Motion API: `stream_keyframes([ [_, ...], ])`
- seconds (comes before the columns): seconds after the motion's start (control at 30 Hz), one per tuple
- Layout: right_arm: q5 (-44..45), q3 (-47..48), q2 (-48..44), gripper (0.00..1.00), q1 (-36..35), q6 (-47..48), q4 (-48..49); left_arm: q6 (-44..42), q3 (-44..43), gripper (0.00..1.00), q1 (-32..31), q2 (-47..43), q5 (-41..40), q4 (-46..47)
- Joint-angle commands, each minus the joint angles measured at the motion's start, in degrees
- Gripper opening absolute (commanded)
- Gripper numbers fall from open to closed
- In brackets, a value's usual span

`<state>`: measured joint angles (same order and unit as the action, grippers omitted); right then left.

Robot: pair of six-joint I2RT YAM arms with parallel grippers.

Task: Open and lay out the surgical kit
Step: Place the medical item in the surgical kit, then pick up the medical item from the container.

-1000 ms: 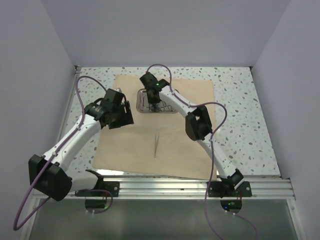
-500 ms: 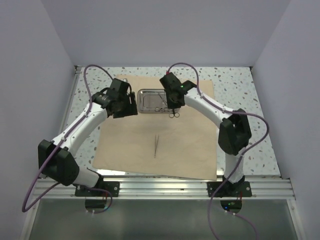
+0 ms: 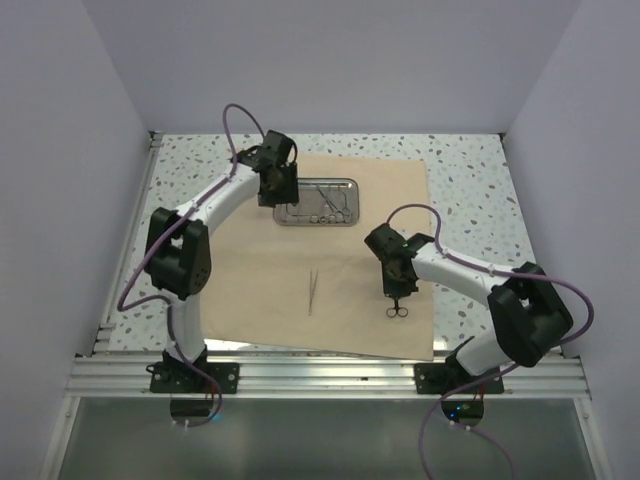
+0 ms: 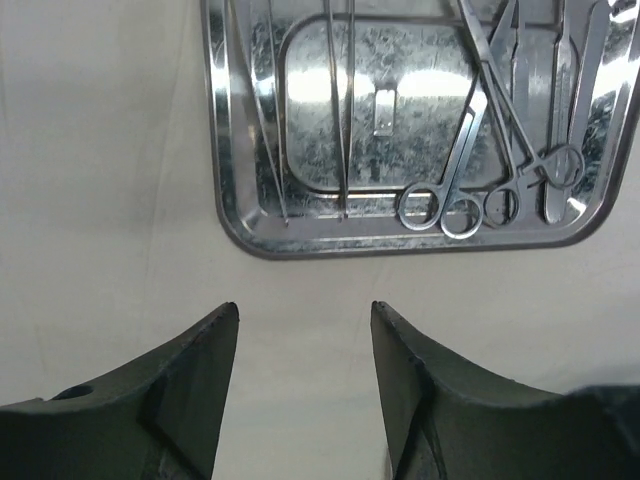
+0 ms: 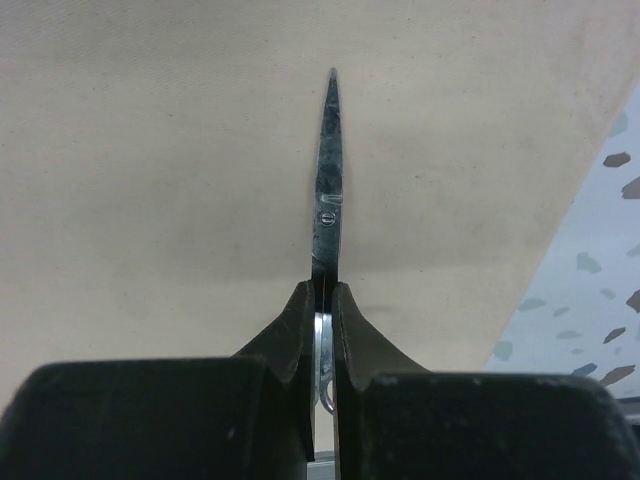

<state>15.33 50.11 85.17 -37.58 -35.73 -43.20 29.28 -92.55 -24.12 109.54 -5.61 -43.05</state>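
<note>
The tan cloth wrap lies spread flat on the table. The steel tray sits on its far part and holds several instruments: tweezers, ring-handled forceps and scalpels. A pair of tweezers lies on the middle of the cloth. My right gripper is shut on scissors, held low over the cloth's near right part, rings toward the front. My left gripper is open and empty over the cloth, just short of the tray's edge; in the top view it is at the tray's left end.
Speckled tabletop borders the cloth on the right, left and far side; it shows in the right wrist view beside the cloth's edge. Grey walls close in three sides. An aluminium rail runs along the front edge.
My right gripper has carried the scissors from the tray down to the cloth's near right part. My left arm has swung from the cloth's left side to the tray's left end.
</note>
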Motion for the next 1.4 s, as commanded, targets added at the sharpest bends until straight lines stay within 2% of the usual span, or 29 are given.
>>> stream_keyframes([
  [0.0, -3.1, -0.4, -2.9, 0.00, -0.2, -3.3, 3.4, -2.0, -8.9, 0.59, 0.1, 6.0, -0.7, 1.0],
  [0.03, -3.1, -0.3, -3.1, 0.00, -0.1, -3.0, 1.6, -2.1, -12.3, 0.56, 0.0, 7.5, -0.8, 0.4],
  [0.07, -2.6, 0.1, -3.4, 0.06, -0.2, -2.9, 0.4, -2.2, -14.0, 0.55, -0.1, 10.3, -0.8, 0.2],
  [0.1, -2.1, 0.7, -4.4, 0.23, -0.2, -2.9, -0.7, -2.6, -15.6, 0.54, -0.4, 11.7, -1.0, -0.2],
  [0.13, -0.9, 1.0, -5.3, 0.33, -0.2, -2.9, -2.7, -2.8, -18.7, 0.51, -0.5, 14.4, -1.0, -0.8],
  [0.17, -0.3, 1.5, -6.1, 0.49, -0.2, -2.9, -3.5, -3.0, -20.0, 0.49, -0.6, 15.6, -1.0, -1.1],
  [0.23, 1.1, 3.1, -8.4, 0.54, -0.2, -2.6, -6.4, -3.4, -23.4, 0.43, -0.7, 17.9, -1.7, -1.8],
  [0.3, 1.7, 5.3, -9.7, 0.54, -0.2, -2.2, -8.1, -3.5, -24.9, 0.38, -0.7, 20.4, -2.4, -1.7],
  [0.5, 4.1, 11.4, -10.3, 0.53, -0.2, -0.7, -13.0, -3.9, -29.3, 0.33, -1.4, 26.2, -3.9, -2.6],
  [0.67, 5.5, 17.8, -7.0, 0.51, 0.0, 1.5, -13.7, -3.7, -30.1, 0.27, -1.6, 28.7, -4.0, -2.5],
  [0.83, 5.5, 25.6, -1.7, 0.50, -0.1, 5.1, -10.4, -3.3, -28.7, 0.15, -1.7, 28.5, -4.2, -2.0],
  [0.97, 4.6, 39.4, 7.1, 0.50, 0.2, 8.1, -7.6, -3.3, -27.8, 0.00, -1.7, 28.5, -3.2, -1.9],
  [1.1, 4.0, 53.4, 21.5, 0.51, 0.3, 10.7, -7.0, -3.1, -25.7, 0.00, -1.7, 25.7, -1.7, -2.6],
  [1.27, 4.3, 71.7, 35.1, 0.52, 0.8, 11.6, -9.8, -1.8, -18.7, 0.00, -2.2, 13.4, 2.4, -3.9],
  [1.37, 3.8, 77.7, 41.9, 0.52, 1.5, 11.6, -10.1, -0.2, -12.0, 0.00, -3.4, 5.4, 4.0, -5.1],
])
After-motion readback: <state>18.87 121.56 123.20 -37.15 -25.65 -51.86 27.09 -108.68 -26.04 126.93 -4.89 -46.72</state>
